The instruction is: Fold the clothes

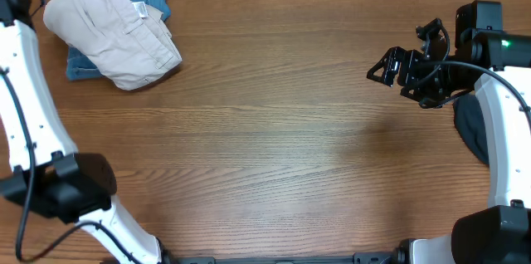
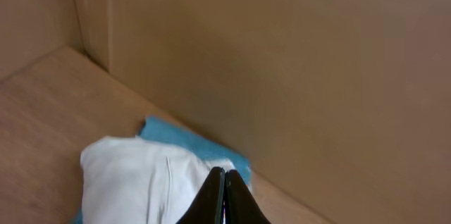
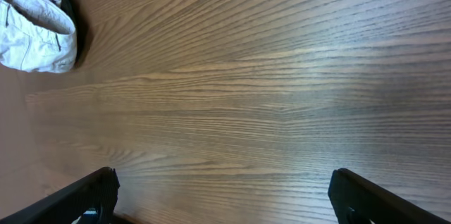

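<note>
Shorts (image 1: 112, 31): cream, bundled at the far-left corner of the bench (image 1: 274, 148), lying on blue denim (image 1: 79, 66).
Left gripper (image 2: 225, 197): over that bench corner, above the shorts, fingers pressed together, nothing seen held.
Right gripper (image 3: 225, 199): above the bench's right side, spread wide, empty.
Dark garment (image 1: 469, 127): at the bench's right edge.

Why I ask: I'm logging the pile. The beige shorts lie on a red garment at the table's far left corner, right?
No: the garment under the beige shorts is blue, not red, as the overhead view shows. The rest is right.
</note>
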You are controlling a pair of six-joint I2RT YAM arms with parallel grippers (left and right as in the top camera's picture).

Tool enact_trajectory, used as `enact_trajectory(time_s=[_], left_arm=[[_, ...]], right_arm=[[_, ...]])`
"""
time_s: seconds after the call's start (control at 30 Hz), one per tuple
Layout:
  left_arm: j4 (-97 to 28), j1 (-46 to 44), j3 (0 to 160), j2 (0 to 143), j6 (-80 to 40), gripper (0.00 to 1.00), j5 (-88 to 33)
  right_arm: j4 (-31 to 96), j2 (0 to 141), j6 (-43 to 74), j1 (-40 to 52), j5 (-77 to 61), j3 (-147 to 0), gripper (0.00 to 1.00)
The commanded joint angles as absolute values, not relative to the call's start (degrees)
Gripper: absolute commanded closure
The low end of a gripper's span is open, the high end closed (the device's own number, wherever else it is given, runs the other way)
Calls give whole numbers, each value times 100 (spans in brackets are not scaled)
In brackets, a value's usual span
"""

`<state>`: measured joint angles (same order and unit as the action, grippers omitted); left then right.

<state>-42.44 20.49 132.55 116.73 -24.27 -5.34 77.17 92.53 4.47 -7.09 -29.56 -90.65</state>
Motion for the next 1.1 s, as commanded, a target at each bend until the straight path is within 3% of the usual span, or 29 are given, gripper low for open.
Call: enact_trajectory(time_s=[0.0, 0.27, 0.4, 0.7, 0.87, 1.07], left_arm=[[-3977, 1984, 13246, 12803, -2440, 96, 165], [-4088, 1984, 13246, 15074, -2126, 96, 239], [-4058, 1990, 13294, 14809, -1909, 96, 360], [-4477, 1382, 13299, 12623, -2185, 96, 276], [-4473, 884, 13216, 13102, -2182, 96, 646], [-4466, 934, 13216, 14455, -2193, 96, 952]], right_arm=[[7754, 9238, 401, -714, -2936, -9070, 0], [8099, 9238, 405, -714, -2936, -9070, 0], [8211, 9238, 405, -714, -2939, -9070, 0], [8219, 9238, 405, -714, -2943, -9070, 0], [8298, 9238, 401, -714, -2941, -9070, 0], [8390, 9238, 401, -714, -2939, -9070, 0]])
